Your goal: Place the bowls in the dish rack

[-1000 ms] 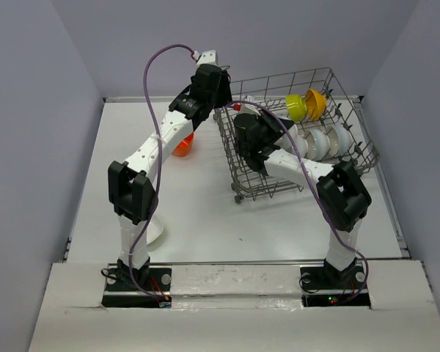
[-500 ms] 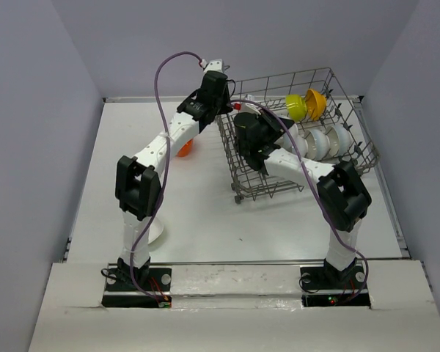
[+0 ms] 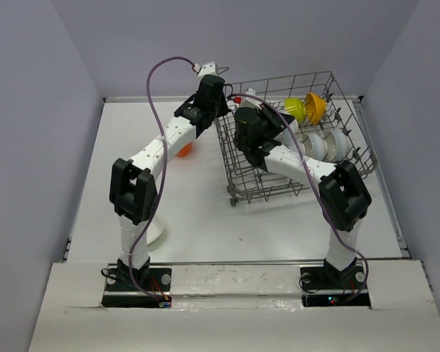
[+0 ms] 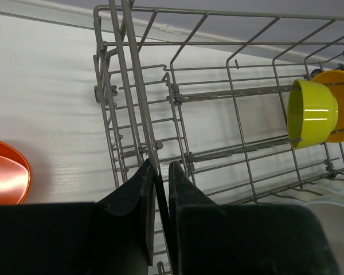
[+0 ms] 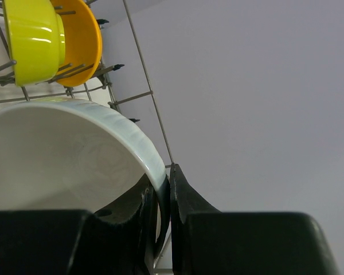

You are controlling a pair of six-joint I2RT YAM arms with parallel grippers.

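The grey wire dish rack (image 3: 354, 158) stands at the back right. Inside it a lime green bowl (image 3: 295, 108) and an orange-yellow bowl (image 3: 315, 105) stand on edge, with white bowls (image 3: 321, 143) in a row nearer. My left gripper (image 4: 159, 165) is shut on a wire of the rack's left wall (image 4: 139, 86). My right gripper (image 5: 163, 177) is over the rack, shut on the rim of a white bowl (image 5: 63, 160). A red-orange bowl (image 3: 183, 149) sits on the table left of the rack, partly under the left arm.
Another white bowl (image 3: 155, 233) lies on the table by the left arm's base. Purple walls close in the table on the left, the back and the right. The left arm's purple cable (image 3: 155, 81) loops above the table.
My left gripper has closed onto the rack's left wall wire. The rack's near left corner has shifted a little to the left. The right gripper still holds the white bowl.
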